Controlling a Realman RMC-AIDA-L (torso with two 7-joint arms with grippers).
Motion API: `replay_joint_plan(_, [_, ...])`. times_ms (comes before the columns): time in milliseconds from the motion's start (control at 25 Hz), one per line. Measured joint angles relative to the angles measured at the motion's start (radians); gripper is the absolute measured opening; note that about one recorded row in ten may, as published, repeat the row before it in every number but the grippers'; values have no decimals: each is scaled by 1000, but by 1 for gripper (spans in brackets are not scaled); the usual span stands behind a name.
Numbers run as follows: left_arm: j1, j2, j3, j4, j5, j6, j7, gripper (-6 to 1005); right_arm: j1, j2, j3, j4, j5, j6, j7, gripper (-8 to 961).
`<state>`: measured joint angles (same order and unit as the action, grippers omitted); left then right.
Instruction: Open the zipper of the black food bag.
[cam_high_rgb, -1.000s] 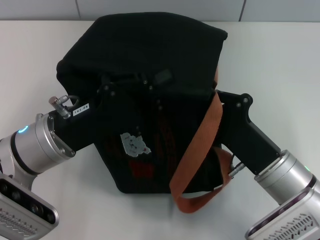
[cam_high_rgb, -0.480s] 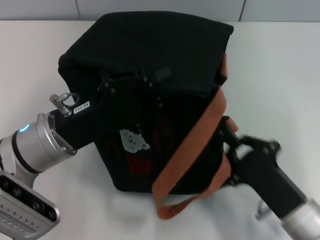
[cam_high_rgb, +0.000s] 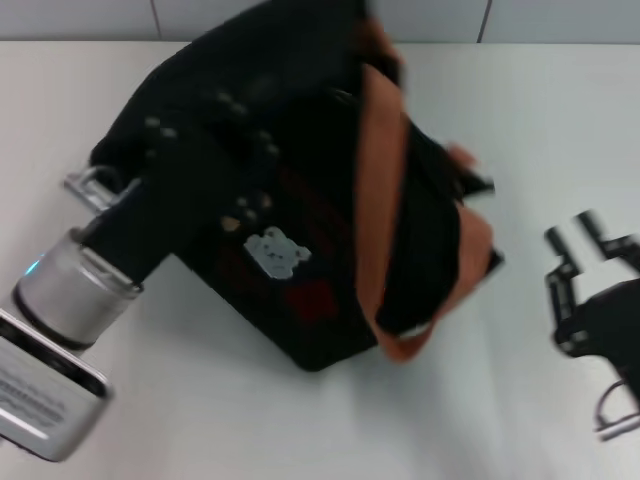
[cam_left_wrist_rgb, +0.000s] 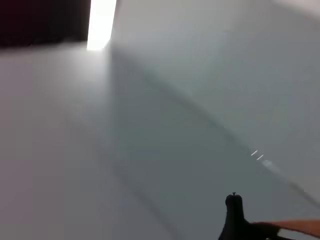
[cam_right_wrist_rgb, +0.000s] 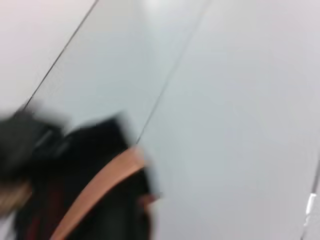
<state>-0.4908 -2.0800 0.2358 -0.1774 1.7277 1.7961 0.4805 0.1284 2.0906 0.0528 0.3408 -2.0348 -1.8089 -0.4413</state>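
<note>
On white tabletop (cam_high_rgb: 300, 420), boxy black fabric food bag (cam_high_rgb: 300, 200) tilted; left gripper (cam_high_rgb: 215, 160) buried, grip unreadable; right gripper (cam_high_rgb: 580, 235) released, apart. You: steady bag, find zipper pull.

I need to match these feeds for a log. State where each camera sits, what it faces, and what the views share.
Head view: on the robot's head, looking down at the black food bag, with the left gripper against it and the right gripper apart.
Left wrist view: faces mostly wall.
Right wrist view: faces mostly wall, with the bag at lower left.
Shared: an orange strap.
</note>
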Motion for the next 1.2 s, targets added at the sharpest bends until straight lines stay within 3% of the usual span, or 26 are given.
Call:
replay_joint_plan(120, [47, 0, -19, -19, 5, -23, -111, 153, -1, -1, 0, -29, 2, -56, 109, 105])
replay_joint_plan(200, [95, 0, -23, -42, 4, -71, -252, 154, 8, -4, -6, -84, 1, -116, 296, 167])
replay_joint_plan(240, [95, 0, -23, -42, 4, -71, -252, 154, 8, -4, -6, -84, 1, -116, 296, 214])
replay_joint_plan(400, [129, 0, 14, -70, 8, -156, -424, 156, 58, -6, -72, -213, -16, -173, 626, 404])
replay_joint_plan(480, [114, 0, 64, -114, 11, -201, -434, 157, 97, -6, -153, -256, -48, -181, 712, 622])
replay_joint_plan(760, [35, 0, 67, -192, 62, -351, -444, 159, 127, -7, -247, -279, -60, -183, 735, 667])
replay_joint_plan(880, [24, 0, 55, -194, 75, -340, -467, 161, 129, -8, -260, -319, -60, -186, 776, 686])
replay_joint_plan(1040, [45, 6, 54, -100, 112, -235, -559, 234, 123, -8, -261, -391, -61, -190, 851, 692])
replay_joint_plan(1080, [55, 7, 55, -1, 162, -169, -674, 258, 124, -9, -267, -430, -63, -191, 896, 691])
replay_joint_plan(1200, [56, 8, 55, 40, 176, -146, -719, 331, 129, -10, -277, -469, -72, -191, 939, 691])
